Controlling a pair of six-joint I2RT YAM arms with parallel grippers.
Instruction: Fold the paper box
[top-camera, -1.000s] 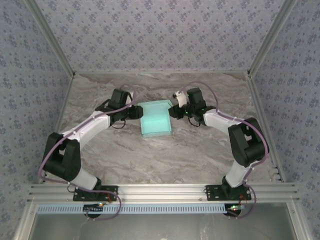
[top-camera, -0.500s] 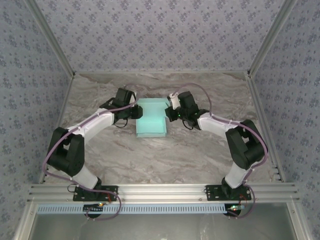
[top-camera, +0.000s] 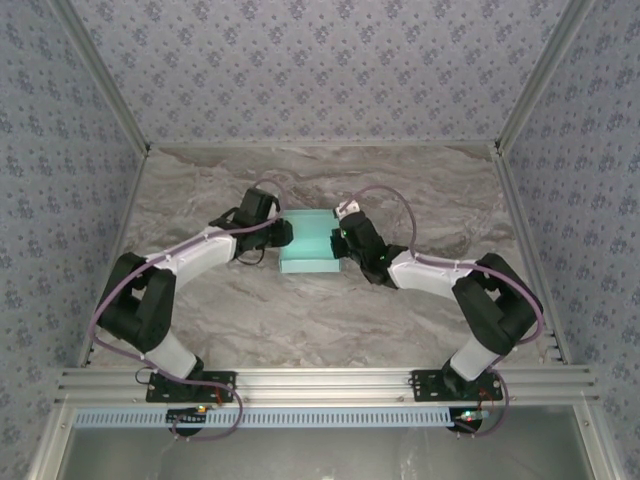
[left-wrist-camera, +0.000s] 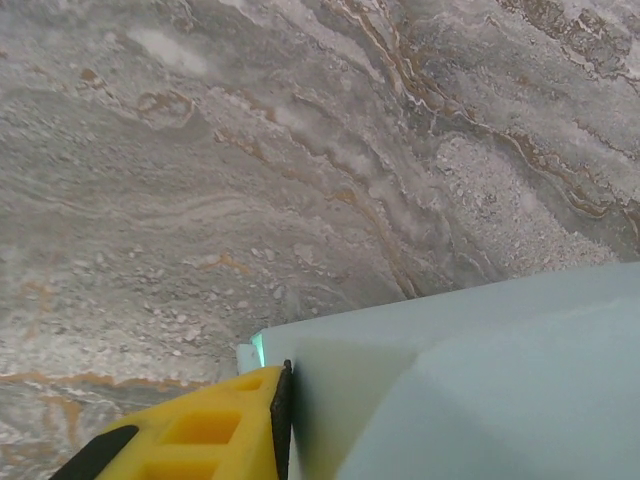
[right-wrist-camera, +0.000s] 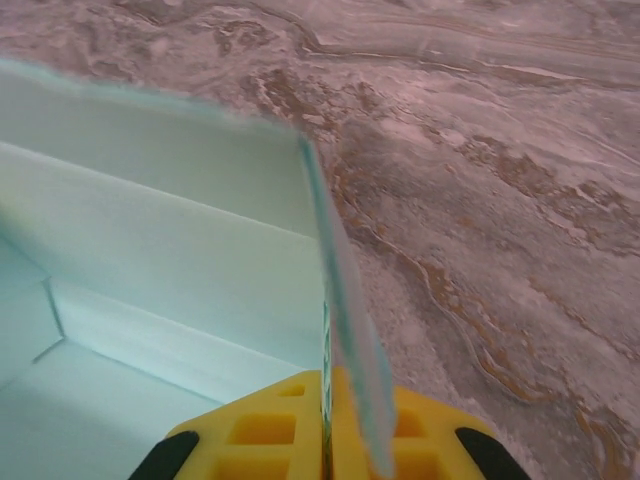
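Note:
The paper box (top-camera: 308, 243) is pale aqua card, partly formed with raised walls, at the middle of the marble table. My left gripper (top-camera: 284, 235) is at its left wall. In the left wrist view one yellow finger (left-wrist-camera: 205, 435) presses its black pad flat on the outside of the box wall (left-wrist-camera: 470, 390), and the other finger is hidden behind the card. My right gripper (top-camera: 341, 243) is at the right wall. In the right wrist view my right gripper (right-wrist-camera: 328, 390) is shut on the thin upright wall (right-wrist-camera: 345, 300), with the box's inside (right-wrist-camera: 150, 270) to the left.
The marble tabletop (top-camera: 300, 320) lies bare all round the box. Patterned walls (top-camera: 320, 70) enclose the back and both sides, and an aluminium rail (top-camera: 320, 382) runs along the near edge by the arm bases.
Both grippers have moved inward and slightly nearer, closing onto the box's side walls. The box still looks about as wide between them and sits in about the same place.

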